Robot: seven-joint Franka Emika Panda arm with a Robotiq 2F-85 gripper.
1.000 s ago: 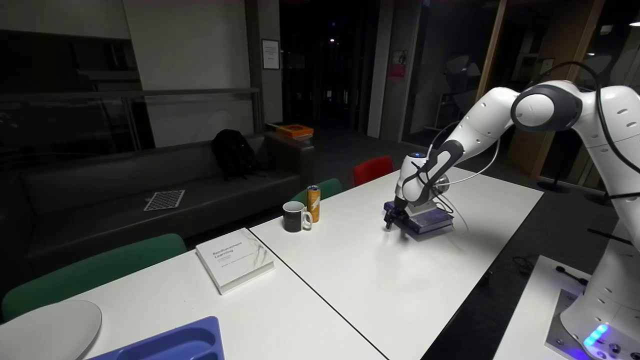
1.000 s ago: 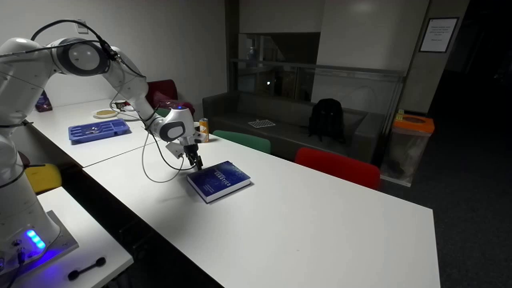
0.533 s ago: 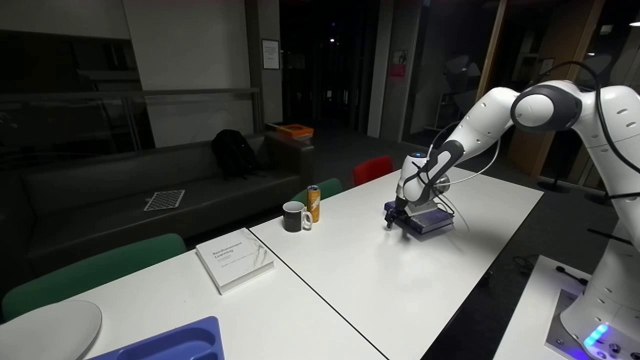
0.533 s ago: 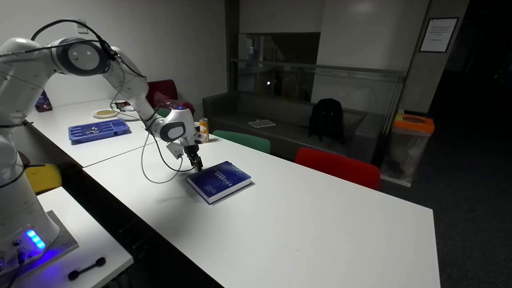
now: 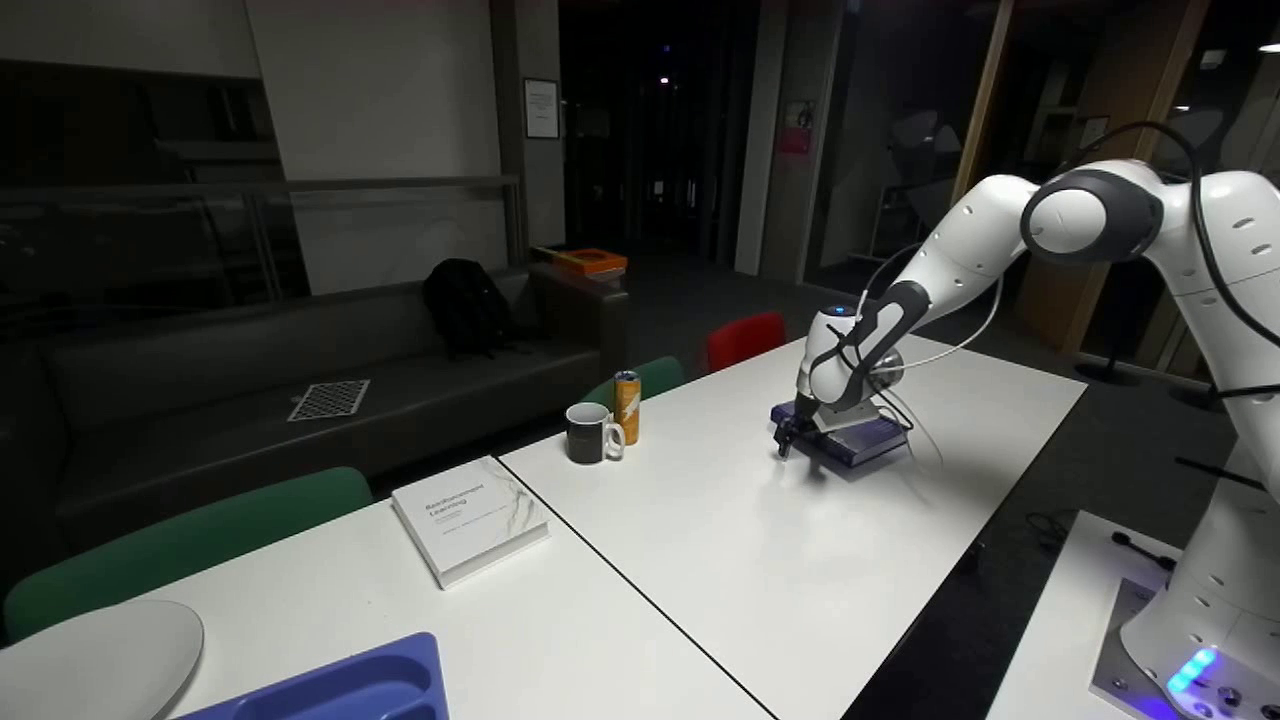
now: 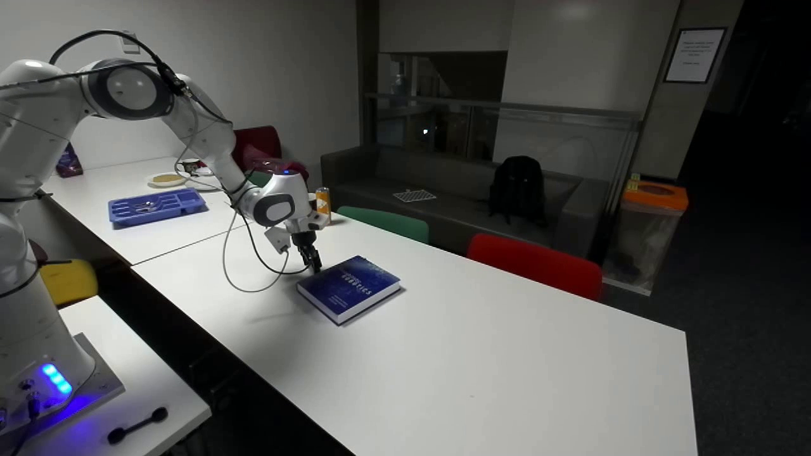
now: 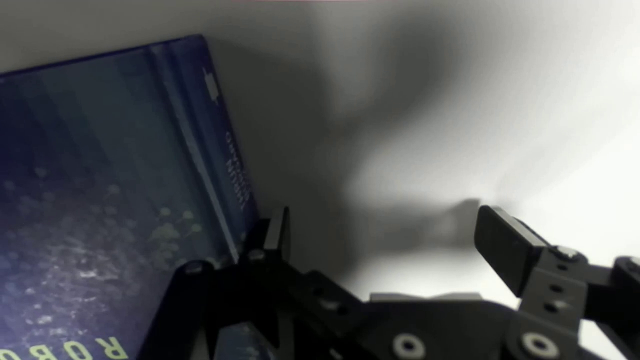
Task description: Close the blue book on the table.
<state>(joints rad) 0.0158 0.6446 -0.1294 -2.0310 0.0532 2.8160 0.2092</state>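
Closure looks complete: the blue book [image 6: 348, 288] lies flat on the table [image 6: 507, 361], its front cover down over the pages, and the white page edges show as an even block beneath it in an exterior view. As far as can be judged, nothing of the task itself is left, save perhaps backing away without disturbing the cover. Beside the spine [image 7: 217, 130] stands the gripper [image 7: 381, 215], low over the tabletop, its fingers [image 7: 505, 250] spread wide with tabletop showing between them, so it grips nothing; the nearer finger sits right at the spine, but whether it touches cannot be told. Compared with a second ago, the cover is just as flat, yet the book has turned slightly: in an exterior view its near corner has slid a little to the right of the picture, and the gripper has shifted slightly as well. A light push from that nearer finger would explain the turn, though this is a guess. Farther out, the mug [image 5: 588, 436], the drinks can [image 5: 627, 408] and the white book [image 5: 470, 520] have not moved.
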